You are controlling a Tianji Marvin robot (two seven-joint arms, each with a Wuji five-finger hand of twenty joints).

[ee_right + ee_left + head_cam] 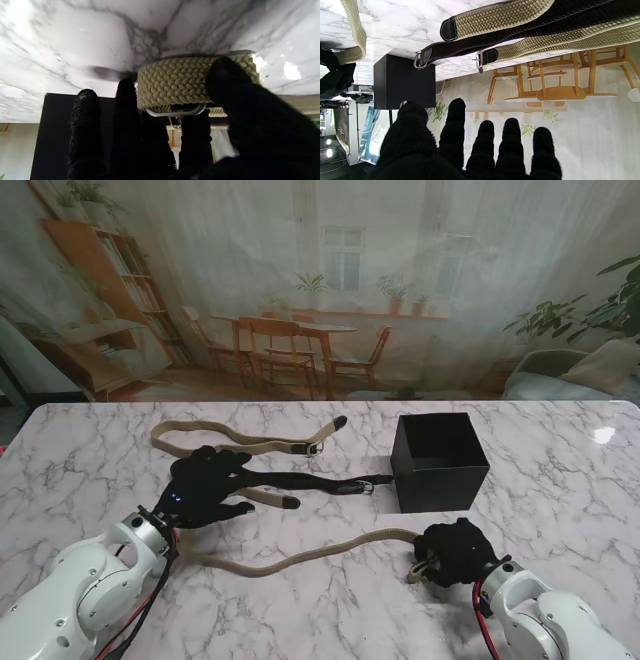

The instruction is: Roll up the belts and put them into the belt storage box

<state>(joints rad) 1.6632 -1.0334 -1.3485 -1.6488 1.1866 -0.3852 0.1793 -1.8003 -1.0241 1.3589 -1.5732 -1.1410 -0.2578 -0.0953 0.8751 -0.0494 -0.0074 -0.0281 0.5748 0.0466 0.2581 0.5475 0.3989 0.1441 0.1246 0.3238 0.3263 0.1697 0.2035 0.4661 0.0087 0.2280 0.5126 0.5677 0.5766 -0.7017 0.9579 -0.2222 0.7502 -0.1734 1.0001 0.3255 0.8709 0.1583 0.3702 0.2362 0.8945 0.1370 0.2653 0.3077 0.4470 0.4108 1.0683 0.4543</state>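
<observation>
Right robot hand [455, 552]: closing its black-gloved fingers [85, 112] around the buckle end of the near beige braided fabric belt [300, 557], with a first turn of webbing folding over the silver buckle, as the right wrist view is showing.
Left robot hand [205, 486]: held raised with fingers spread, gripping nothing, over the black braided belt [320, 482] near its left end.
Near beige braided fabric belt: lying in a loose wave on the white marble counter [560, 460], running left from the right robot hand toward the left arm.
Far beige braided belt [240, 444]: lying farther from me, unrolled, its buckle end [485, 57] pointing toward the box.
Black braided belt: stretching right, its buckle [421, 60] lying just beside the box's left wall.
Black square open-topped belt storage box [440, 462]: standing upright, farther from me than the right robot hand; no belt is showing inside.
Progress, judged: rolling is only beginning; all three belts are lying outside the box.
Technique advice: keeping the buckle at the coil's core, turning the webbing edge-on-edge so the coil is not coning, and keeping the tail free to feed in.
</observation>
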